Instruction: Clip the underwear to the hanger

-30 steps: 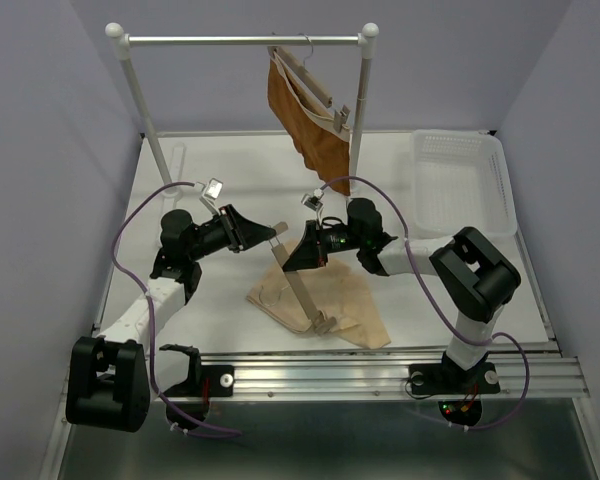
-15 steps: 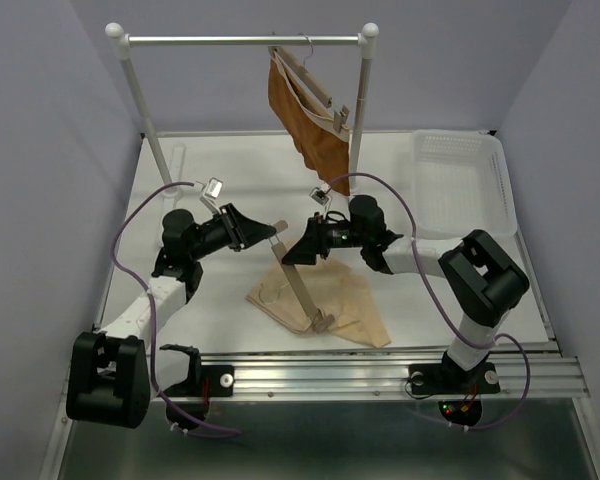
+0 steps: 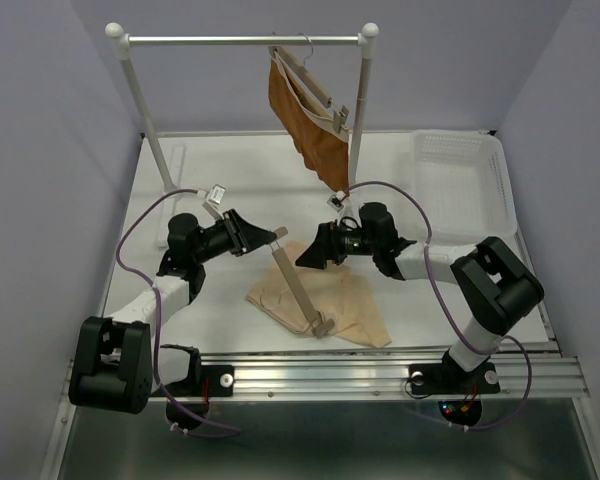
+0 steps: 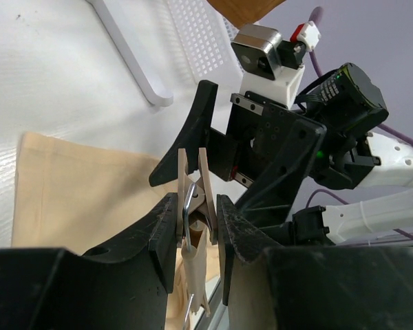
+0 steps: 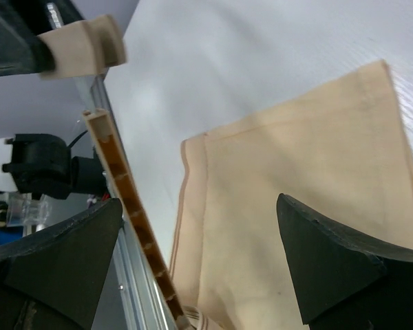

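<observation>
Since a second ago, the right tool [image 3: 308, 252] has been drawn back toward the right and is now seen just beside the hanger [image 3: 300, 285] rather than against its wooden bar. The left arm has been shifted only slightly. The left tool [image 4: 195, 221] is closed tightly on the clip [image 4: 193, 199] at the far end of the hanger, and the bar is held slanting from there toward the near edge of the worktop [image 3: 230, 180]. The bar's near end is seen over the underwear [image 3: 355, 305]. The underwear is spread flat on the worktop in front of the arms, beneath the bar and the right tool. The right tool's fingers [image 5: 62, 254] are spread wide above the fabric, and nothing is held between them. A rust-brown garment [image 3: 305, 120] is hung from the rail [image 3: 240, 41] at the back.
</observation>
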### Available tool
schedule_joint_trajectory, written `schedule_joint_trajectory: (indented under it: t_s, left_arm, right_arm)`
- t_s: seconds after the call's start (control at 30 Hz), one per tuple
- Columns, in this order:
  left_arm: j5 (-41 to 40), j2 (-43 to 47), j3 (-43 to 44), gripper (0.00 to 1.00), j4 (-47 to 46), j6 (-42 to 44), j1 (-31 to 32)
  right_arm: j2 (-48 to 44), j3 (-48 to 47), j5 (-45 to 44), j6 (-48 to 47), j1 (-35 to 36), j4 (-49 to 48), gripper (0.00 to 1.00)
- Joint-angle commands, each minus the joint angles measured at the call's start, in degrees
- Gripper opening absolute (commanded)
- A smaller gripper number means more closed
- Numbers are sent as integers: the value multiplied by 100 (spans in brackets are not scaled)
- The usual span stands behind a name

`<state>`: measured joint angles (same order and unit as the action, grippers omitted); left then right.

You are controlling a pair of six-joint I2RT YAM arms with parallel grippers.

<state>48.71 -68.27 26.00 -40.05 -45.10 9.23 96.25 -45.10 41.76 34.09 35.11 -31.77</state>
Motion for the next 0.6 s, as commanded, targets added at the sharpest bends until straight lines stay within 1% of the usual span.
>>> schedule_joint_trajectory:
  t_s: [0.0, 0.1, 0.2, 0.27, 0.3, 0.43, 0.5, 0.57]
  left_arm:
    - [-37, 235, -139, 0, -433, 72, -36]
    - [-116, 349, -200, 0, -345, 115, -45]
    - [-221, 411, -253, 0, -249, 133, -53]
    - [-239, 420, -262, 0, -179, 160, -53]
    - [-248, 428, -271, 0, -170, 186, -53]
    - [-230, 429, -262, 0, -135, 221, -62]
    - [-230, 429, -253, 0, -108, 230, -62]
    - [-239, 455, -227, 0, -55, 265, -71]
  right_arm:
    - [-89, 142, -422, -200, -75, 4, 100]
    - [60, 125, -519, -253, -75, 13, 100]
    - [333, -77, -239, -306, -75, -22, 100]
    - [456, -139, -29, -245, -75, -206, 100]
    - [578, -148, -27, -131, -75, -451, 100]
    - [895, -280, 25, 176, -75, -786, 100]
    - [975, -289, -141, 256, -75, -805, 100]
    - [1036, -219, -509, 335, -75, -805, 100]
